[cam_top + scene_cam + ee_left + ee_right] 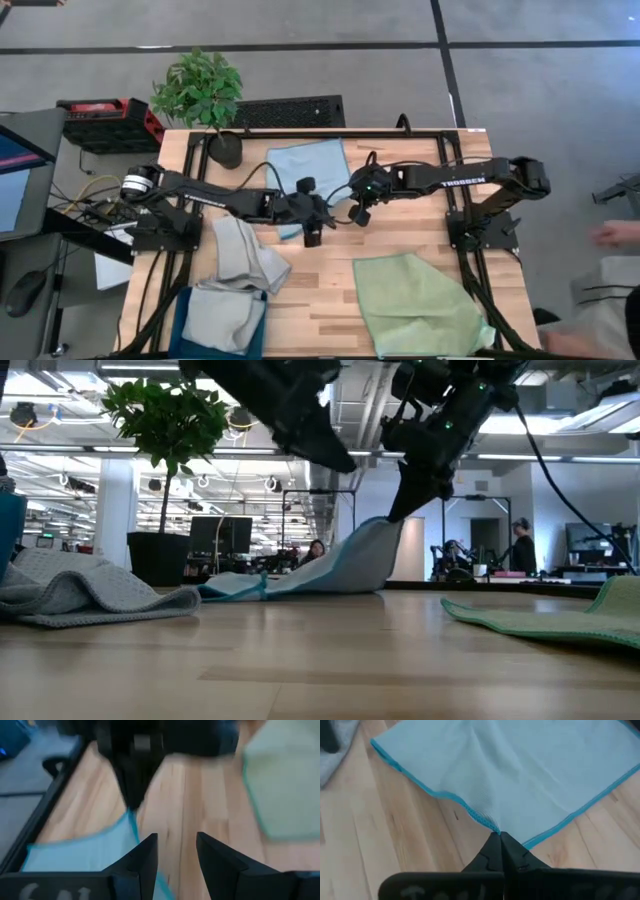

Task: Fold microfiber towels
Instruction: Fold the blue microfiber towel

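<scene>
The light blue towel [310, 165] lies at the far middle of the table, with one part raised. My right gripper [357, 213] is shut on its hem and holds that part up, as the low view [398, 510] shows. My left gripper [322, 212] hovers open and empty just left of it, above the towel's near edge; its fingers stand apart in the left wrist view [176, 852]. The light green towel [415, 300] lies flat at the near right. One pale grey towel [245, 255] lies crumpled at the near left. Another [225, 315] lies over the teal bin. My right gripper pinches the blue towel's teal hem [492, 827] between its two shut fingers, right beside a corner [527, 841]. The fingers come slanting down from above. The pinched part [385, 530] is lifted clear; the cloth slopes down from it, and its far part [260, 585] lies on the table.
A potted plant [205, 95] stands at the far left corner. The teal bin [185, 325] sits at the near left edge. Bare wood shows in the near middle [320, 300]. A person [615, 270] is beside the table's right.
</scene>
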Available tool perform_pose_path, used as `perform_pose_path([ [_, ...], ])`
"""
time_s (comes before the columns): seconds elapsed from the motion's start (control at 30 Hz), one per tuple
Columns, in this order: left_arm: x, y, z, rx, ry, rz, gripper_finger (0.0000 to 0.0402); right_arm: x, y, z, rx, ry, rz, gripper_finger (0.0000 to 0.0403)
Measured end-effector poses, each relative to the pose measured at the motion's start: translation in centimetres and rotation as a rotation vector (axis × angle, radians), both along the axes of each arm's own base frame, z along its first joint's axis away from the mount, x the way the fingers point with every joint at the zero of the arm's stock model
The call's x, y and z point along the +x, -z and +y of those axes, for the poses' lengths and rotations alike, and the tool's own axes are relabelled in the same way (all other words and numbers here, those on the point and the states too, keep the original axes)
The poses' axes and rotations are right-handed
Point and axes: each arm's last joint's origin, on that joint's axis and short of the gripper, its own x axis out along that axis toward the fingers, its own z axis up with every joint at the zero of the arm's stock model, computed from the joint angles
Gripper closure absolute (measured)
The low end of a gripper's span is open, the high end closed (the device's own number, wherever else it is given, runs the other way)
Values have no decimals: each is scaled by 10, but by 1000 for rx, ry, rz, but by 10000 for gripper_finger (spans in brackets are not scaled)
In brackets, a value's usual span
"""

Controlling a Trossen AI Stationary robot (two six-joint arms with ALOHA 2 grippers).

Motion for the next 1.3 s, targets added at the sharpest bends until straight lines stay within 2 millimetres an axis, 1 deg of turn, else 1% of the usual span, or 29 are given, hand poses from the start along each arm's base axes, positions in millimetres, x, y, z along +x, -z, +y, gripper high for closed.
perform_pose_path([
  [0.07, 9, 9, 2, 12, -19, -13, 273, 0, -1, 0, 4, 7, -6, 403],
  [0.1, 9, 17, 4, 27, -41, 27, 273, 0, -1, 0, 4, 7, -4, 403],
  [0.2, 17, 30, 8, 69, -111, 21, 273, 0, -1, 0, 4, 7, -1, 403],
  [0.33, 27, 38, 16, 53, -161, -37, 273, -1, -1, 0, 5, 7, 7, 403],
  [0.4, 26, 47, 21, 44, -171, -3, 273, -1, -1, 0, 5, 7, 7, 403],
  [0.43, 30, 48, 22, 33, -169, -37, 273, 0, -1, 0, 5, 7, 7, 403],
  [0.53, 36, 53, 28, 25, -160, -61, 273, 0, -1, 0, 5, 8, 5, 403],
  [0.63, 39, 65, 32, 31, -178, -47, 273, 0, -1, 0, 6, 7, 8, 403],
  [0.67, 38, 68, 33, 40, -189, -31, 273, 0, -1, 0, 6, 7, 8, 403],
  [0.87, 39, 71, 38, 50, -213, -13, 273, -1, -1, 1, 6, 5, 14, 403],
  [1.0, 33, 78, 38, 55, -236, 70, 278, -1, -2, 1, 6, 6, 10, 403],
  [1.13, 25, 87, 37, 4, -281, 169, 291, -2, -6, 1, 7, 6, 13, 403],
  [1.3, 16, 94, 30, -24, -306, 271, 313, 2, -20, 0, -2, 1, 10, 403],
])
